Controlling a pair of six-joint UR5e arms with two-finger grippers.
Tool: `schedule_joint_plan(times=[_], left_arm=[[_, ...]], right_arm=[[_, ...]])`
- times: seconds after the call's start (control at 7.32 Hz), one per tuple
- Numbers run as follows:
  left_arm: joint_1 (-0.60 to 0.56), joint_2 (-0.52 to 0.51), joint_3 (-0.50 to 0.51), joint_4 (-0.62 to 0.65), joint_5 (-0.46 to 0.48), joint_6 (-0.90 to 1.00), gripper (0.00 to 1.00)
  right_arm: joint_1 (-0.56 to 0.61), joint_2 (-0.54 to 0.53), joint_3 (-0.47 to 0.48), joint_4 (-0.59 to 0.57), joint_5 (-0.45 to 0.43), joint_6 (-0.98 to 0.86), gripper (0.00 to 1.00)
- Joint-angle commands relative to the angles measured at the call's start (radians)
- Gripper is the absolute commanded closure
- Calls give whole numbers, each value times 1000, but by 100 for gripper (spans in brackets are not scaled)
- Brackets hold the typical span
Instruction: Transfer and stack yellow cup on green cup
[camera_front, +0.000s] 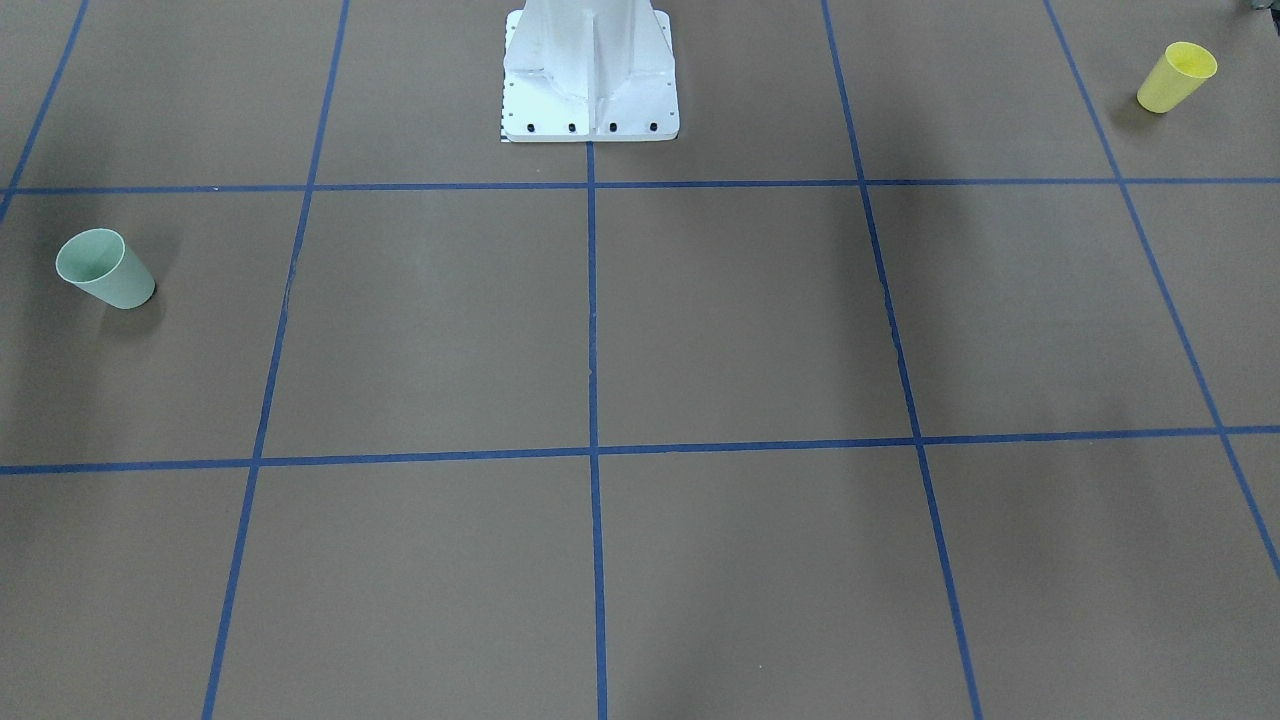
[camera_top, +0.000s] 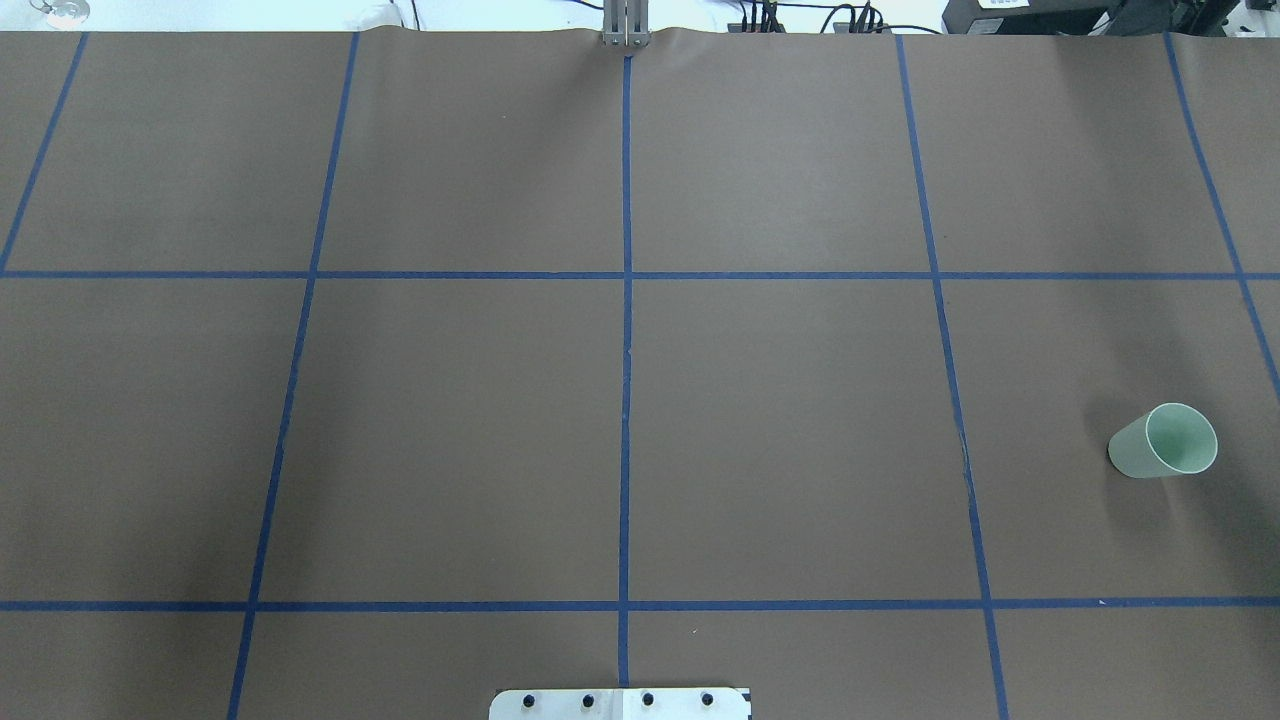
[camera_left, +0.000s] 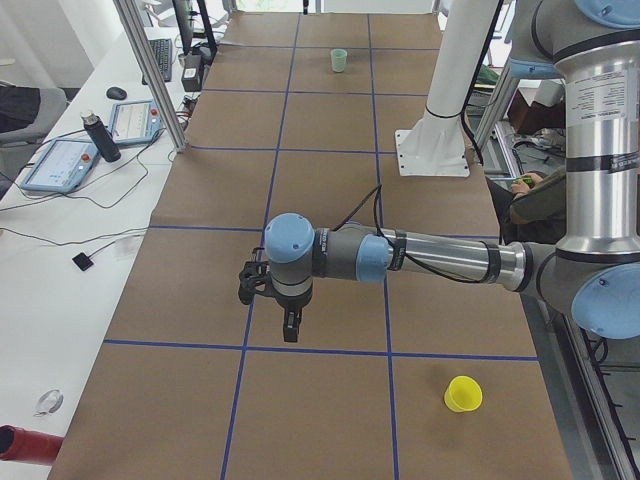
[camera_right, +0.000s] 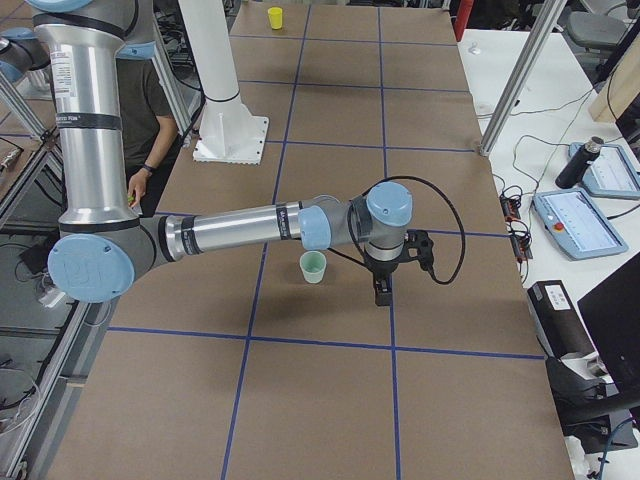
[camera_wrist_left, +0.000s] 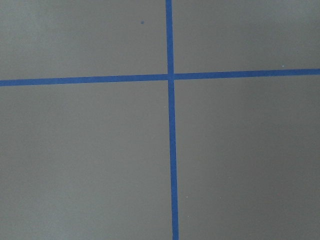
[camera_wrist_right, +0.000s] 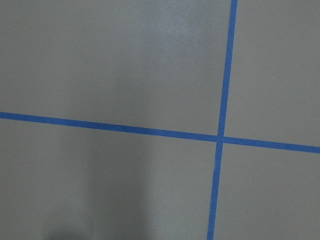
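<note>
Overhead and front cameras look steeply down from opposite sides, sharing the pale mint-green plastic cup (camera_top: 1163, 441); end cameras look along the brown blue-taped table (camera_left: 330, 130); wrist cameras sit close above it.

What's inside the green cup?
Nothing that shows: the green cup stands upright on the brown table, and its open mouth shows only bare mint-green wall. Its own rim hides part of the bottom, so that bit cannot be checked.

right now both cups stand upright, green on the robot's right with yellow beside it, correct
Not beside it: the yellow cup stands at the opposite end, on the robot's left, far from the green cup. The front-facing view shows this; the rest holds.
</note>
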Motion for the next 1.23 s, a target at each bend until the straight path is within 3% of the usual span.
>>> schedule_joint_plan(times=[0.0, 0.27, 0.41, 0.68, 0.96, 1.09], left_arm=[[0, 12, 0, -3, -30, 2, 0], [3, 18, 0, -3, -123, -47, 0], [15, 17, 0, -42, -130, -175, 0], [136, 28, 0, -200, -84, -525, 0], [285, 55, 0, -391, 18, -950, 0], [323, 66, -10, -404, 72, -1080, 0]], right_arm=[[1, -20, -2, 3, 65, -1, 0], [2, -24, 4, 3, 65, -1, 0], [1, -26, 4, 3, 65, -1, 0], [1, -26, -4, 3, 63, 2, 0], [1, -24, -7, 3, 63, 3, 0], [1, -24, -5, 3, 63, 3, 0]])
